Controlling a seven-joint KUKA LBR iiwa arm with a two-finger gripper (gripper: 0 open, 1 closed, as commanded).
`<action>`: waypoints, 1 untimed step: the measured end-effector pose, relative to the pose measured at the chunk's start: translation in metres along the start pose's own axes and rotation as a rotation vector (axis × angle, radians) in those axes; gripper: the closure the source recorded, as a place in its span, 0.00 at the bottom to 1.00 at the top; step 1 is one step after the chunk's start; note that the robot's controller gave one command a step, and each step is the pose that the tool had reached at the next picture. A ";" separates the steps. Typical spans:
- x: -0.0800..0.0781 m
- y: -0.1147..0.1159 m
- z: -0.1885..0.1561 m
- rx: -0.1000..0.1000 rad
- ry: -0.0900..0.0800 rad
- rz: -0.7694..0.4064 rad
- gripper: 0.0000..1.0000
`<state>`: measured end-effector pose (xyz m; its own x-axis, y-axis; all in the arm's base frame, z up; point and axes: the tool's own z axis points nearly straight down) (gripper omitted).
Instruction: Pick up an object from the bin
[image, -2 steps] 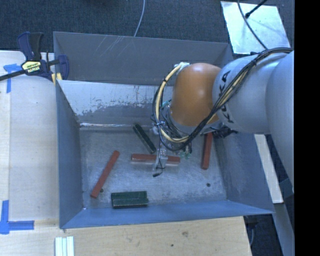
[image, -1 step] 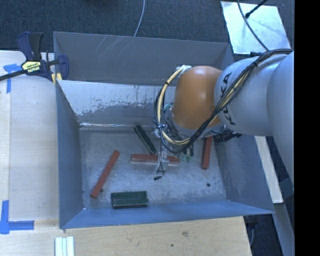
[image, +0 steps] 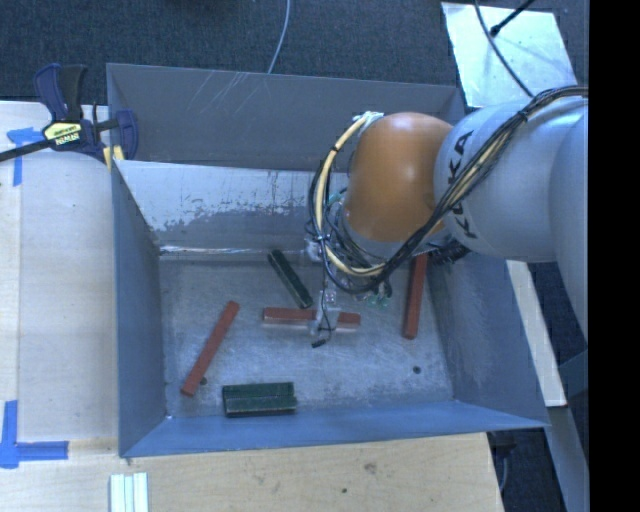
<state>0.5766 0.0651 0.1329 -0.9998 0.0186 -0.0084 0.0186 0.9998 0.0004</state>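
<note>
A reddish-brown bar (image: 288, 317) lies flat across the middle of the bin (image: 138, 330), with the gripper (image: 322, 330) down on its midpoint; whether it is spread or closed cannot be told. A dark green stick (image: 289, 278) lies just behind, another reddish bar (image: 210, 348) to the left, and a dark green block (image: 259, 398) near the front wall.

Your arm (image: 520, 190) enters from the frame's right, its orange wrist cover (image: 395, 175) upper centre, and your gripper (image: 321, 328) hangs just below.
</note>
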 end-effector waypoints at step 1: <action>-0.003 0.001 0.045 0.000 0.003 0.079 0.00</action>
<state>0.5803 0.0661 0.0883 -0.9952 0.0974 -0.0053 0.0974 0.9952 0.0012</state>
